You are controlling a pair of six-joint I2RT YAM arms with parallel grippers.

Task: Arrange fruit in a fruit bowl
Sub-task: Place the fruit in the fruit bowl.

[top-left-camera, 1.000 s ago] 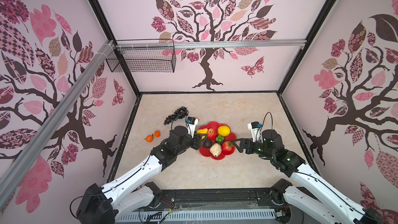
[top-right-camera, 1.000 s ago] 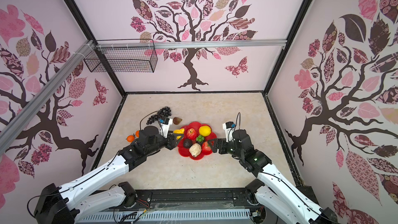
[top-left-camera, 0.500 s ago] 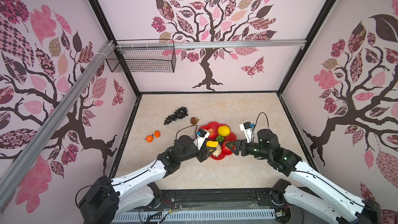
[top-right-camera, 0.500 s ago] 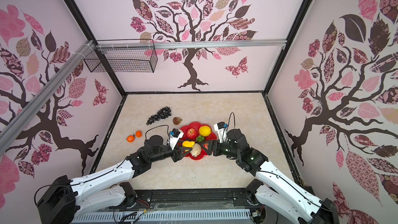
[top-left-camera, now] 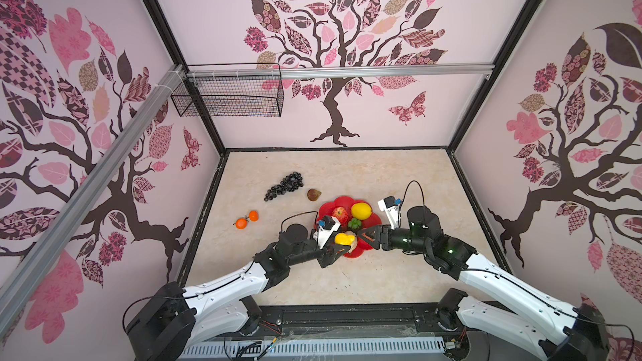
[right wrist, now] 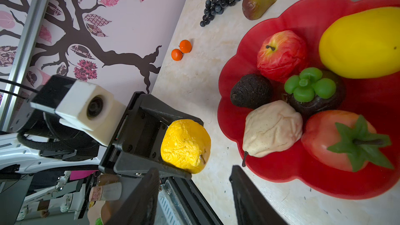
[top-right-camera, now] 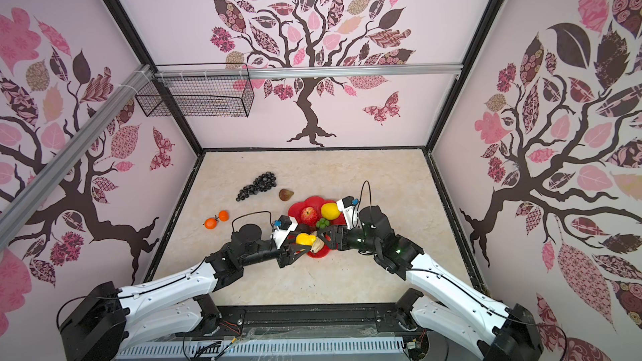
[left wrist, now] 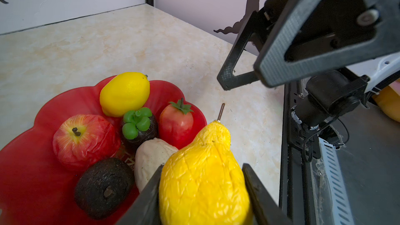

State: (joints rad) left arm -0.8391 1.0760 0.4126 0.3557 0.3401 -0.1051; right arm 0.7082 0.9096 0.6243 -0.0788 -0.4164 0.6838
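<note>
A crinkled yellow fruit (left wrist: 203,180) with a stem sits between the jaws of my left gripper (top-left-camera: 342,240), which is shut on it above the near edge of the red flower-shaped fruit bowl (top-left-camera: 342,200). Facing it from the right, my right gripper (top-left-camera: 364,234) is open with nothing between its fingers (right wrist: 236,176). In the bowl lie a red apple (right wrist: 281,55), a yellow lemon (right wrist: 361,42), a tomato (right wrist: 337,139), a cream pear (right wrist: 272,128), an avocado (right wrist: 251,93) and a dark green-topped fruit (right wrist: 311,91).
On the table beyond the bowl's left side lie a black grape bunch (top-left-camera: 285,185), a brown fig (top-left-camera: 313,194) and two oranges (top-left-camera: 247,219). A black wire basket (top-left-camera: 229,97) hangs on the back wall. Walls enclose the table on three sides.
My left gripper carried the yellow fruit from the bowl's left side to its near edge. My right gripper moved left towards it and narrowed its jaws.
</note>
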